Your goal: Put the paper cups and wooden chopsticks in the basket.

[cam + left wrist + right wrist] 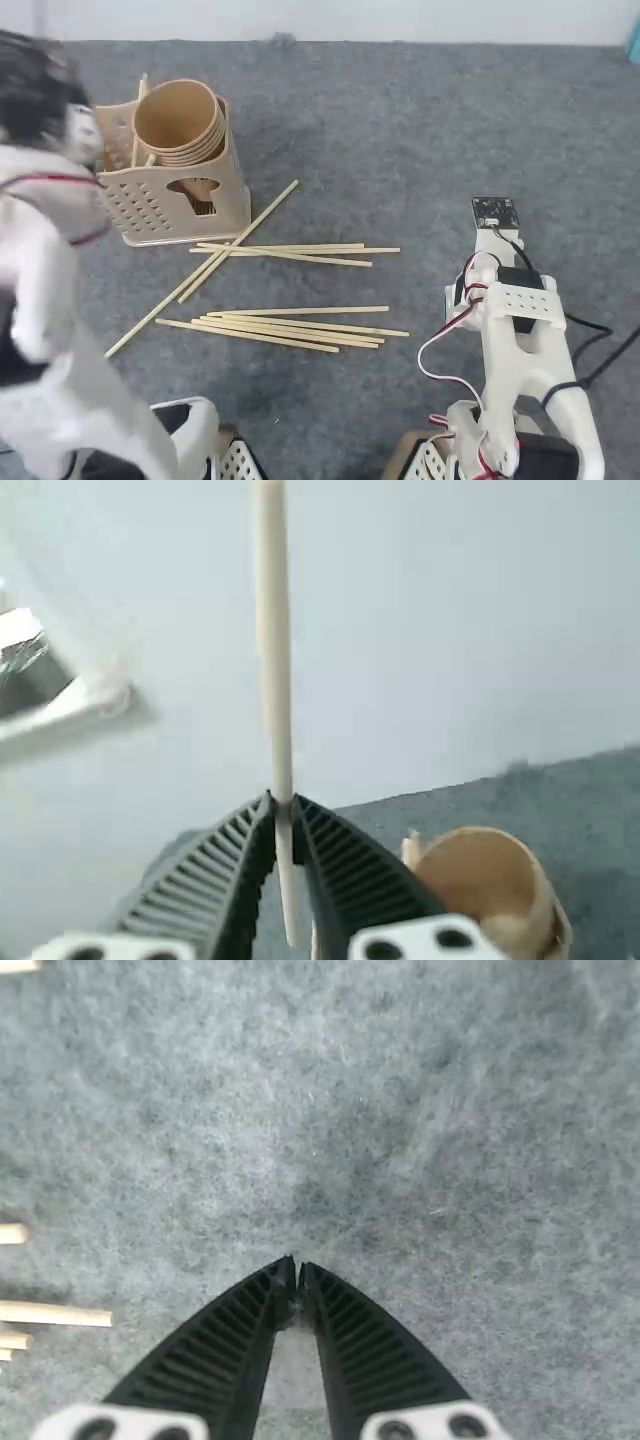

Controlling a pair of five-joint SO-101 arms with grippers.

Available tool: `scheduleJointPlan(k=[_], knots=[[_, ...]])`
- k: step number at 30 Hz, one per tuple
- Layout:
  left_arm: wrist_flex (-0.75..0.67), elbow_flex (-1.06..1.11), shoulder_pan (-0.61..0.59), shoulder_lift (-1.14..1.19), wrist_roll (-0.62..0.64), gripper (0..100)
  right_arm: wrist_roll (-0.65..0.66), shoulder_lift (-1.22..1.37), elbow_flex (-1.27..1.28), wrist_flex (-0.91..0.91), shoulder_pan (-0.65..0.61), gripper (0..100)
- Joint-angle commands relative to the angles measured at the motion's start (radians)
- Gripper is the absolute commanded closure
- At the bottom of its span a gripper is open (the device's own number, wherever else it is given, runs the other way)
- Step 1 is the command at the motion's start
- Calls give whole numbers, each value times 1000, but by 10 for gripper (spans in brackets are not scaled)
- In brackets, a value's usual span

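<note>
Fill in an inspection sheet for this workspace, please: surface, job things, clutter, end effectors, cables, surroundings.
Surface: grey carpet, flat.
Job's things: basket at the far left with stacked paper cups inside; many loose chopsticks lying on the carpet in front of it.
Clutter: nothing seen.
End effectors: left end effector shut on a single chopstick, close to the cups; right end effector shut, empty, over bare carpet.
Cables: red and white wires on the right arm; black cable beside it.
Surroundings: white wall behind the carpet.
</note>
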Motion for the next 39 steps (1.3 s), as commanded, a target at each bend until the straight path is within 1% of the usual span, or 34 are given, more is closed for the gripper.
scheduleJointPlan(k=[1, 5, 8, 10, 12, 17, 19, 21, 22, 25, 27, 30, 34, 36, 37, 39], knots=[[-193, 179, -123, -6, 184, 990, 6, -36, -2, -7, 2, 980], [-359, 369, -135, -8, 330, 990, 5, -35, -2, -7, 2, 980], [-453, 481, -132, -8, 419, 990, 5, -35, -2, -7, 2, 980], [-506, 552, -132, -8, 470, 990, 5, -35, -2, -7, 2, 980], [-552, 621, -130, -8, 494, 990, 5, -35, -2, -7, 2, 980], [-678, 788, -133, -8, 476, 987, 5, -35, -2, -7, 2, 980], [-712, 826, -133, -12, 399, 983, 5, -33, -2, -7, 2, 980], [-709, 840, -132, -17, 319, 943, 5, -33, -2, -7, 2, 980], [-697, 840, -130, -17, 296, 912, 5, -33, -2, -7, 2, 980], [-632, 806, -138, -18, 305, 813, 6, -33, -2, -7, 2, 980], [-551, 759, -157, -18, 307, 773, 6, -33, -2, -7, 2, 980], [-371, 654, -183, -18, 307, 769, 6, -33, -2, -7, 2, 980], [-54, 516, -209, -18, 304, 769, 6, -33, -2, -7, 2, 980], [78, 472, -213, -18, 299, 769, 6, -33, -2, -7, 2, 980], [129, 458, -213, -18, 290, 769, 6, -33, -2, -7, 2, 980], [221, 444, -213, -18, 218, 769, 6, -33, -2, -7, 2, 980]])
